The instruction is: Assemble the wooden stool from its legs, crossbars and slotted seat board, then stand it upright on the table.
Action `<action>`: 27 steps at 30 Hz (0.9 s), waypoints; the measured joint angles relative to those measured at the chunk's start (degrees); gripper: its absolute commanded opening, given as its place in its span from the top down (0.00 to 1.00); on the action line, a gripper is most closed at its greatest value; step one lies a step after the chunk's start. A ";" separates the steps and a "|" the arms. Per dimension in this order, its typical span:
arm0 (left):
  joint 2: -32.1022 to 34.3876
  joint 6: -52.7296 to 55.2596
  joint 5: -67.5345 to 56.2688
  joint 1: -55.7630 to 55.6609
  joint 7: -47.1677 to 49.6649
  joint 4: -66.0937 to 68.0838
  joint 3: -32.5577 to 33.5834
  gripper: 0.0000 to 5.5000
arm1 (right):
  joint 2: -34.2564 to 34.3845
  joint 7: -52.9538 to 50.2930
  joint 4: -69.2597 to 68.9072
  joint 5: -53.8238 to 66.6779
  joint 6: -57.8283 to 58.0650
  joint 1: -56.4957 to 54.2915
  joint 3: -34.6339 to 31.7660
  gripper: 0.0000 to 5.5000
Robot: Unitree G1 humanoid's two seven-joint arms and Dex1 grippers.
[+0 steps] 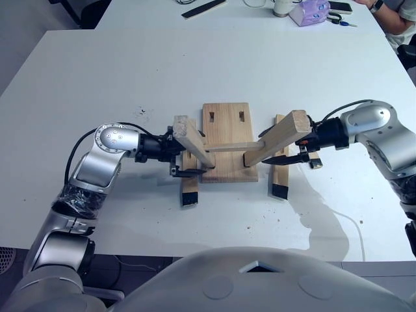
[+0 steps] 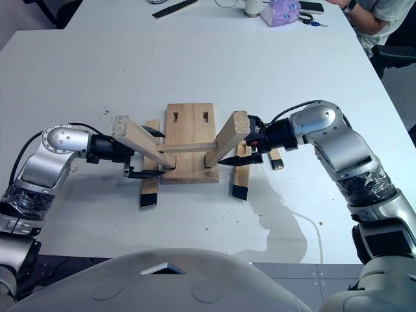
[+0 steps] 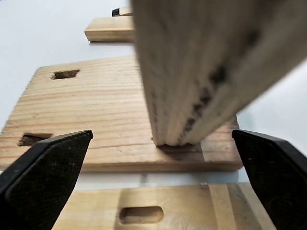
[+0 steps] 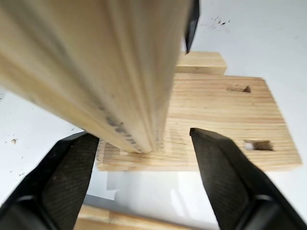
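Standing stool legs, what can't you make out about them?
Left wrist view: the left leg covers its own slot in the seat board; seating depth hidden.
Right wrist view: the right leg, close to the lens, hides its slot.
Eye views: crossbar joints too small.

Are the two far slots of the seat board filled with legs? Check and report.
No: both far slots in the seat board show as bare, empty holes.

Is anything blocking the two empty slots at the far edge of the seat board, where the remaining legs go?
Nothing visible does. Both far slots of the seat board are bare; the two loose legs lie flat on the table beside it.
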 measured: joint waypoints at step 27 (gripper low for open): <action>3.28 -19.08 1.76 0.10 8.41 22.71 2.79 0.02 | -0.47 -10.87 20.58 -13.46 -16.64 14.84 -8.71 0.38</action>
